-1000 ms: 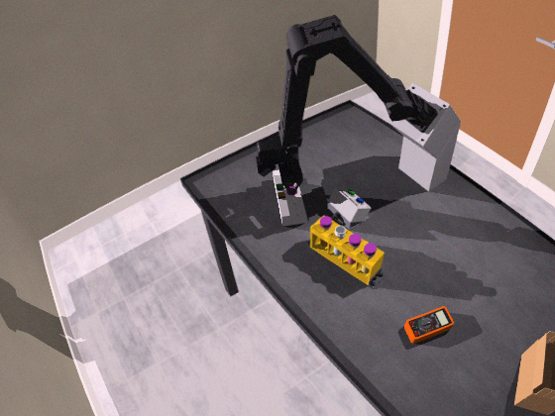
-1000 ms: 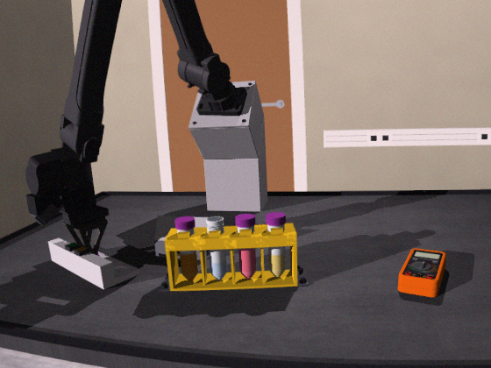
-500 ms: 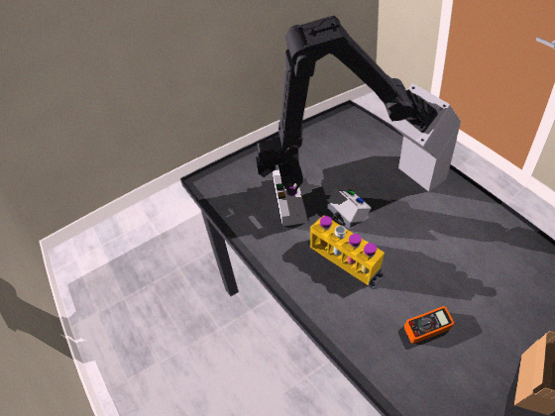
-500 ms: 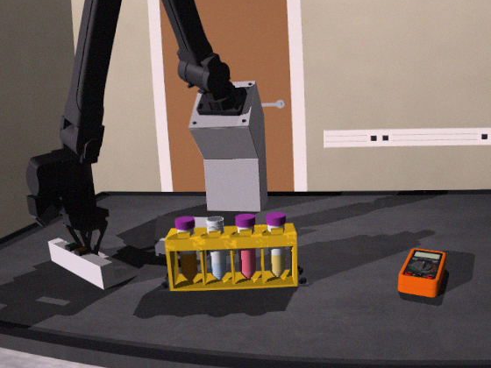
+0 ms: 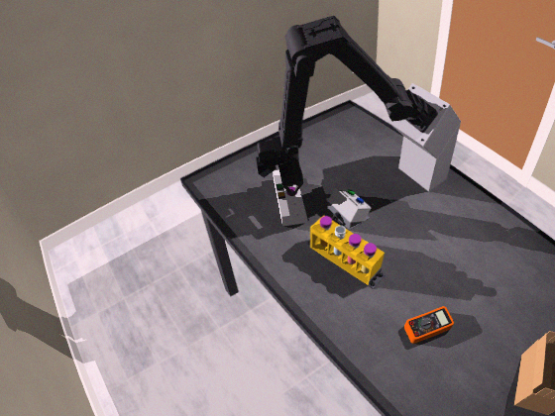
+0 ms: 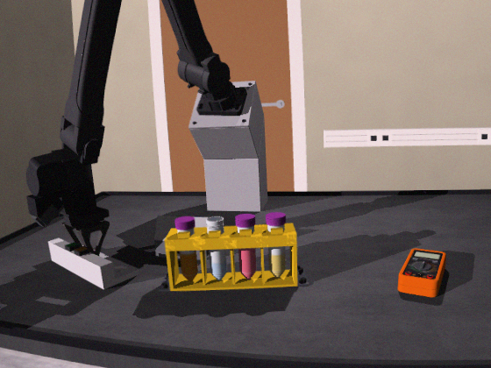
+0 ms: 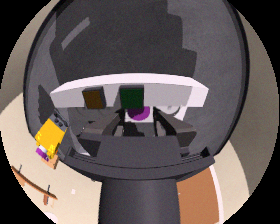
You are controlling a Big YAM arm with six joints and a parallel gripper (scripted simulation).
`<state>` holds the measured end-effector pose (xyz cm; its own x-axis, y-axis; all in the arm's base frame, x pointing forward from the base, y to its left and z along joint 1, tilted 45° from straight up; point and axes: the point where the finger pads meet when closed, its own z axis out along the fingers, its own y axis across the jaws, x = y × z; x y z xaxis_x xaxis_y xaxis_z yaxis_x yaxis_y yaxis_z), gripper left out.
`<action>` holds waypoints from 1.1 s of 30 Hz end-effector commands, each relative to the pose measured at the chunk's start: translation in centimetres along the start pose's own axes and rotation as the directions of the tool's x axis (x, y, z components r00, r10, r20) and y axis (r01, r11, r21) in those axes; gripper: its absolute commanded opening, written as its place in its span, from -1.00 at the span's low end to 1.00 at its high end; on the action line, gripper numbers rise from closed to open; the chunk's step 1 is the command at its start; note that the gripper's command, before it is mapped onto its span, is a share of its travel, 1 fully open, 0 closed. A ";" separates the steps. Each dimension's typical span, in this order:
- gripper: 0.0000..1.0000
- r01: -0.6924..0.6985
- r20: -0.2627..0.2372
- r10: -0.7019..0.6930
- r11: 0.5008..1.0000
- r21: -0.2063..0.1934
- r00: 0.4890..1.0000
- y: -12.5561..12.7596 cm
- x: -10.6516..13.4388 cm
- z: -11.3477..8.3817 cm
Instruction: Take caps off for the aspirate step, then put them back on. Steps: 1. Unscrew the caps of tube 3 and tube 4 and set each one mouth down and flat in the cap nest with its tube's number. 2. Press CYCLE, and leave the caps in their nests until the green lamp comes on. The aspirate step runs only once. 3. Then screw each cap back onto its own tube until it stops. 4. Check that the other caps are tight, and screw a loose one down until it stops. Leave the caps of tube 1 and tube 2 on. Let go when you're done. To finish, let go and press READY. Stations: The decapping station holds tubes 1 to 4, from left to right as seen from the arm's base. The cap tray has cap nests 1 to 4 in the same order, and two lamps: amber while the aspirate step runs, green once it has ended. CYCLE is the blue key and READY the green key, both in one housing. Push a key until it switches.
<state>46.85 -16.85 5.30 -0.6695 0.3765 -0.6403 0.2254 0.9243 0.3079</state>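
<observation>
Gently now: the black two-finger gripper (image 5: 293, 187) (image 6: 91, 251) (image 7: 139, 110) stands part open, gripping nothing.
Widen evenly, then rise straight, leaving the round purple cap (image 5: 292, 190) (image 7: 139, 115) flat beneath it.

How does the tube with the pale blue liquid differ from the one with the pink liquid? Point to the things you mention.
The pale blue tube (image 5: 337, 251) (image 6: 218, 265) has no cap, while the pink tube (image 5: 350, 259) (image 6: 248, 262) wears a purple one. The liquid in the pale blue tube stops lower; in the pink tube it reaches higher. Both stand upright in the yellow rack (image 5: 377, 267) (image 6: 232, 242) (image 7: 50, 132).
</observation>
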 end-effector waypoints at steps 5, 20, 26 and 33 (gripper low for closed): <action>-0.06 0.001 0.009 -0.001 1.000 0.001 1.000 0.1 -0.4 -0.1; -0.06 0.001 0.012 -0.001 1.000 0.007 1.000 -0.3 -0.2 -7.2; -0.06 0.003 0.015 -0.003 1.000 0.007 1.000 -0.2 -0.4 -10.2; -0.06 0.005 0.018 -0.005 1.000 0.007 1.000 -0.2 -0.5 -12.8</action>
<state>39.18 -17.50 13.73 -0.6558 0.3852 -0.6493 0.2294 0.9211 0.3147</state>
